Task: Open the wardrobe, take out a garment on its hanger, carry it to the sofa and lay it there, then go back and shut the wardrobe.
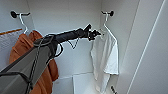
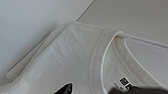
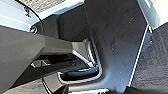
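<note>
The wardrobe (image 1: 65, 17) stands open, with its white door (image 1: 150, 50) swung out at the right. Inside, the white garment (image 1: 106, 55) hangs on its thin white hanger (image 1: 106, 21) from a black peg at the upper right. My left arm reaches in from the left. Its gripper (image 1: 94, 33) is at the garment's neck, just under the hanger's hook. In the left wrist view the garment's collar (image 2: 100, 57) and the hanger's arm (image 2: 142, 39) are very close. Two dark fingertips (image 2: 66, 88) stand apart at the frame's edge, so the gripper is open.
An orange hoodie (image 1: 21, 50) hangs on a second hanger (image 1: 23, 21) from a peg at the wardrobe's left. The wardrobe's white floor (image 1: 80, 82) lies below. The right wrist view shows my own dark body and grey carpet (image 3: 155, 62).
</note>
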{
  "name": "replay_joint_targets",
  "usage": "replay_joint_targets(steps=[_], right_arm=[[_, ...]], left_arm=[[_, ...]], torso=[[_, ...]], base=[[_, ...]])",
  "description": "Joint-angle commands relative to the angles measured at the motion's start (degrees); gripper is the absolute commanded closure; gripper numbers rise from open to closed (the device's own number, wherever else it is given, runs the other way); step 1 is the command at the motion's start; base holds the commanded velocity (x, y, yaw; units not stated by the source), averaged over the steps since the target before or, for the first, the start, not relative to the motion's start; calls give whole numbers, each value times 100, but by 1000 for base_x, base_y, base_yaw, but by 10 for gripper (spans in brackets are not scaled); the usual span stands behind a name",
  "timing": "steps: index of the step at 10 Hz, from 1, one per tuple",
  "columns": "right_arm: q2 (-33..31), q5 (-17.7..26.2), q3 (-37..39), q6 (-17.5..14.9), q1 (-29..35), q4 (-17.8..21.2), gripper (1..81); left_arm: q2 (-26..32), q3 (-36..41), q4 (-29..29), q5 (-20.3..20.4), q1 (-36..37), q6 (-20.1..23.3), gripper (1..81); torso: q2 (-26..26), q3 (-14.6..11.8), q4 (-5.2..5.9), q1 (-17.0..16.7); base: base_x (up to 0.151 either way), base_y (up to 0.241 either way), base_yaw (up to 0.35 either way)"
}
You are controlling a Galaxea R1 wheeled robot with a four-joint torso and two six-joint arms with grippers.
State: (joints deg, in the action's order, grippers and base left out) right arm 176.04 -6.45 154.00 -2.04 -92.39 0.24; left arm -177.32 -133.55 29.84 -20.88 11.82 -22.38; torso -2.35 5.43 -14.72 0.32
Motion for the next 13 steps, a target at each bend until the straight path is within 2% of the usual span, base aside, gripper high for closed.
replay_joint_targets(steps=[1,2,3,7,13], right_arm=[[65,328,-56,-34,155,2,10],[65,328,-56,-34,155,-7,10],[74,328,-56,-34,155,-7,10],[74,337,-56,-34,155,-7,10],[100,337,-38,-34,190,2,10]], left_arm=[[30,-22,250,40,1343,6,10],[56,-22,320,49,1414,6,10],[83,-22,399,93,1475,6,10],[135,12,636,136,1713,-3,10],[-260,22,821,163,1880,-12,10]], torso=[[0,0,11,0],[0,0,-65,0],[0,0,-76,0],[0,0,-78,0],[0,0,-78,0]], base=[[0,0,0],[0,0,0],[0,0,0],[0,0,0],[0,0,0]])
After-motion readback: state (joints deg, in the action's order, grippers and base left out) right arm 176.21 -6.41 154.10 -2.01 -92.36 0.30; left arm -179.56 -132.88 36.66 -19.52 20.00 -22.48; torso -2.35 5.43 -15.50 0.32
